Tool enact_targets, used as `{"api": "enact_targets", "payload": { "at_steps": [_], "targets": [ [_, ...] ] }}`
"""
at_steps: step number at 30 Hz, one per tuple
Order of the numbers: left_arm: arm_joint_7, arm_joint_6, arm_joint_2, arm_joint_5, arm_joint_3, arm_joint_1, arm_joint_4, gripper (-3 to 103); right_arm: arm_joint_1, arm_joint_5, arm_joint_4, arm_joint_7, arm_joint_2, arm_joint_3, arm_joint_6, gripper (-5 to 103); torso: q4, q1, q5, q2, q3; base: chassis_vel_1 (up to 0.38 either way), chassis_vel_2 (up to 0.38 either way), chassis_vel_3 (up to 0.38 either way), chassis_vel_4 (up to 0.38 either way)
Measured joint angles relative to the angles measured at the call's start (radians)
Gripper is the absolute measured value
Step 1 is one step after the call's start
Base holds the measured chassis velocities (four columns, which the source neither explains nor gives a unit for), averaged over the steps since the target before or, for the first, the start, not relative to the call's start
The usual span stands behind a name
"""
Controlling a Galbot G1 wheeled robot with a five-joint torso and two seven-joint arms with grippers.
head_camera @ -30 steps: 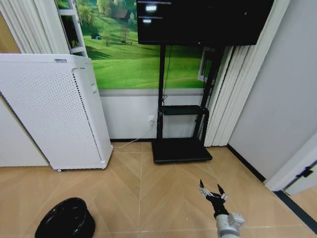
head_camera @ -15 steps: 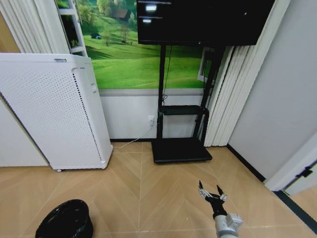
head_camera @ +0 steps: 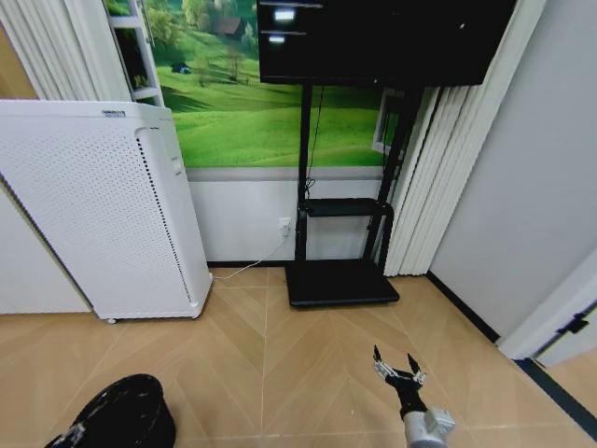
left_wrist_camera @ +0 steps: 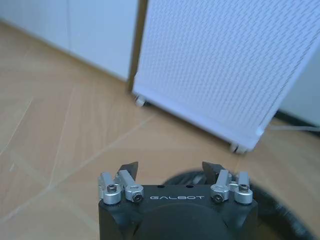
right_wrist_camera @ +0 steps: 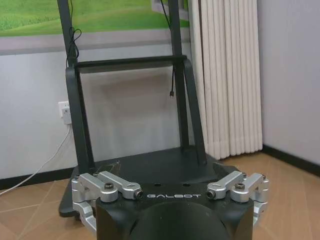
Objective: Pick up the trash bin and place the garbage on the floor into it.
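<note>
Trash bin (head_camera: 121, 413): small, round, black, lined with crinkly black plastic bag. Upright, mouth open upward, rim glossy. Sits at about 7 o'clock in head view, near lower edge, partly cut off by it. In left wrist view, part of dark rim (left_wrist_camera: 280, 210) shows beyond gripper body. Contents of bin cannot be told.

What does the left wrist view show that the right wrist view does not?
Left wrist view: the left gripper, jaws open, poised over the trash bin, with the white perforated appliance standing on casters behind.
Right wrist view: the black TV stand, a wall socket with a cable running down from it, and a pleated curtain.
Shared: the wooden floor, and each arm's own gripper in the foreground; the right gripper also has its jaws open.
</note>
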Motion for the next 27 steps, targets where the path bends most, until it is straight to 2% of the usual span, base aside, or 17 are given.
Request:
{"api": "enact_targets", "payload": {
  "at_steps": [2, 3, 4, 6, 7, 8, 9, 10, 11, 12, 13, 15, 16, 19, 27],
  "targets": [
    [0.044, -0.037, -0.008, 0.019, -0.032, 0.014, -0.059, 81, -0.007, -0.016, 0.012, 0.0, 0.001, 0.01, 0.006, 100, 0.0, 0.0, 0.0, 0.0, 0.0, 0.0, 0.0, 0.0, 0.0],
    [0.044, -0.037, -0.008, 0.019, -0.032, 0.014, -0.059, 81, -0.007, -0.016, 0.012, 0.0, 0.001, 0.01, 0.006, 100, 0.0, 0.0, 0.0, 0.0, 0.0, 0.0, 0.0, 0.0, 0.0],
    [0.081, -0.072, -0.015, 0.045, -0.05, 0.019, -0.112, 92, -0.026, -0.024, 0.036, -0.006, 0.004, 0.02, 0.003, 100, 0.0, 0.0, 0.0002, 0.0, 0.0, 0.0, 0.0, 0.0, 0.0],
    [0.098, -0.09, -0.018, 0.069, -0.055, 0.017, -0.139, 92, -0.038, -0.033, 0.05, -0.016, 0.009, 0.026, 0.002, 100, 0.0, 0.0, 0.0001, 0.0, 0.0, 0.0, 0.0, 0.0, 0.0],
    [0.111, -0.119, -0.021, 0.115, -0.056, 0.007, -0.17, 98, -0.061, -0.054, 0.076, -0.035, 0.021, 0.037, 0.001, 100, 0.0, 0.0, 0.0001, 0.0, 0.0, 0.0, 0.0, 0.0, 0.0],
    [0.118, -0.142, -0.023, 0.157, -0.051, -0.005, -0.192, 100, -0.084, -0.078, 0.098, -0.049, 0.036, 0.043, 0.0, 100, -0.0001, 0.0, 0.0001, 0.0, 0.0, 0.0, 0.0, 0.0, 0.0],
    [0.118, -0.142, -0.023, 0.157, -0.051, -0.005, -0.192, 100, -0.084, -0.078, 0.098, -0.049, 0.036, 0.043, 0.0, 100, -0.0001, 0.0, 0.0001, 0.0, 0.0, 0.0, 0.0, 0.0, 0.0],
    [0.125, -0.172, -0.026, 0.226, -0.033, -0.023, -0.229, 100, -0.114, -0.11, 0.124, -0.061, 0.062, 0.049, 0.006, 100, -0.0003, 0.0, -0.0002, 0.0, 0.0, 0.0, 0.0, 0.0, 0.0],
    [0.125, -0.172, -0.026, 0.226, -0.033, -0.023, -0.229, 100, -0.114, -0.11, 0.124, -0.061, 0.062, 0.049, 0.006, 100, -0.0003, 0.0, -0.0002, 0.0, 0.0, 0.0, 0.0, 0.0, 0.0],
    [0.13, -0.191, -0.027, 0.277, -0.013, -0.036, -0.258, 100, -0.136, -0.132, 0.142, -0.066, 0.085, 0.05, 0.014, 100, -0.0006, 0.0, -0.0001, 0.0, 0.0, 0.0, 0.0, 0.0, 0.0],
    [0.13, -0.191, -0.027, 0.277, -0.013, -0.036, -0.258, 100, -0.136, -0.132, 0.142, -0.066, 0.085, 0.05, 0.014, 100, -0.0006, 0.0, -0.0001, 0.0, 0.0, 0.0, 0.0, 0.0, 0.0],
    [0.134, -0.203, -0.029, 0.401, 0.081, -0.069, -0.356, 100, -0.168, -0.164, 0.185, -0.065, 0.145, 0.065, 0.031, 100, 0.0, 0.0, 0.0001, 0.0, 0.0, 0.04, 0.035, -0.021, -0.018],
    [0.134, -0.203, -0.029, 0.401, 0.081, -0.069, -0.356, 100, -0.168, -0.164, 0.185, -0.065, 0.145, 0.065, 0.031, 100, 0.0, 0.0, 0.0001, 0.0, 0.0, 0.08, 0.07, -0.042, -0.037],
    [0.131, -0.201, -0.035, 0.478, 0.174, -0.088, -0.402, 100, -0.174, -0.169, 0.207, -0.054, 0.18, 0.088, 0.032, 100, -0.0001, 0.0, 0.0, 0.0, 0.0, 0.116, 0.109, -0.126, -0.122],
    [0.103, -0.188, -0.034, 0.555, 0.308, -0.116, -0.433, 100, -0.184, -0.171, 0.223, -0.034, 0.211, 0.113, 0.041, 100, -0.0002, 0.0, -0.0005, 0.0, 0.0, 0.188, 0.202, -0.187, -0.187]
  ]
}}
